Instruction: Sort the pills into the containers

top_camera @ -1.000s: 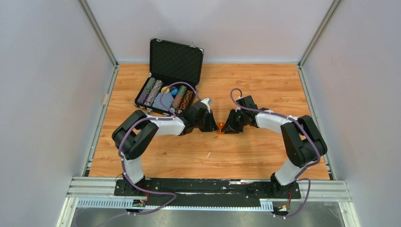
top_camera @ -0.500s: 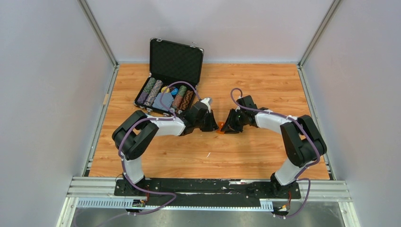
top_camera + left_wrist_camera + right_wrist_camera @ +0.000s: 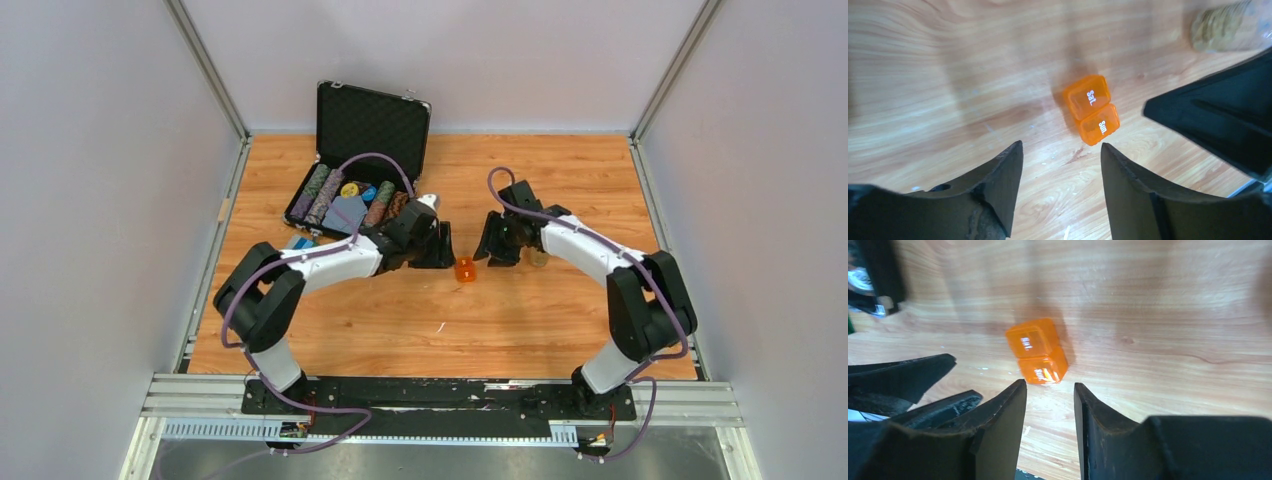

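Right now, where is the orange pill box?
The orange pill box lies on the table at the top view's centre, between the left gripper and right gripper.

Even bright light overhead; wrist views soft, motion-blurred at the edges.

wood table (image 3: 560, 320) | orange pill box (image 3: 465, 269) | black chip case (image 3: 372, 120)

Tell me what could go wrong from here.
1. The orange box lies loose on the table, and both compartments look shut. A nudge from the open left claw or the open right claw may skid it away.
2. The two claws flank the box closely and may collide when reaching for it.
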